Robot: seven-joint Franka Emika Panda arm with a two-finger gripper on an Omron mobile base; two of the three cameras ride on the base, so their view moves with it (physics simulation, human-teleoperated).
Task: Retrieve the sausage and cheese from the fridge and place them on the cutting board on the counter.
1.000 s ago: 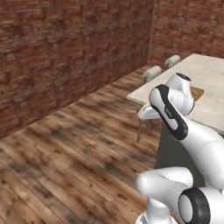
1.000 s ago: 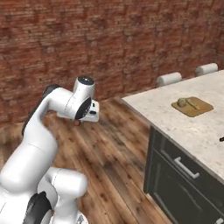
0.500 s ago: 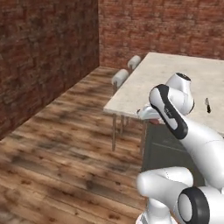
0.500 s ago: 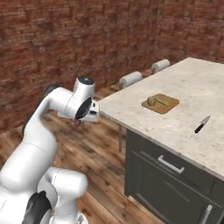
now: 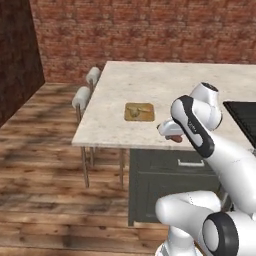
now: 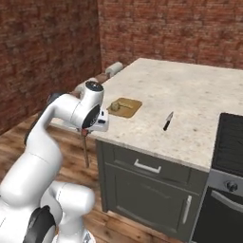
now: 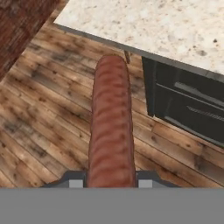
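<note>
You have the sausage (image 7: 110, 127) clamped between the gripper (image 7: 110, 180) fingers: a reddish-brown cylinder with a rounded far end and darker mottled bands, running straight away from the hand, held over the wooden floor (image 7: 39, 127) just short of the counter (image 7: 175, 30) edge. In the left base view only its red tip (image 5: 176, 138) peeks out under the hand; in the right base view it is a small dark-red nub (image 6: 85, 132) below the wrist. The finger tips are mostly covered by the sausage, so you see only their grey shoulders on either side. The cutting board (image 5: 139, 111) lies flat on the counter, near its stool side, with the cheese (image 5: 134, 113) on it, too small for you to make out more than an olive-tan lump. A dark knife (image 6: 167, 121) lies on the beige speckled stone, well apart from the board. Two white stools (image 5: 81, 97) stand at the counter's side, dark cabinet fronts (image 6: 142, 185) sit beneath it, and brick walls (image 5: 140, 30) close the room.
</note>
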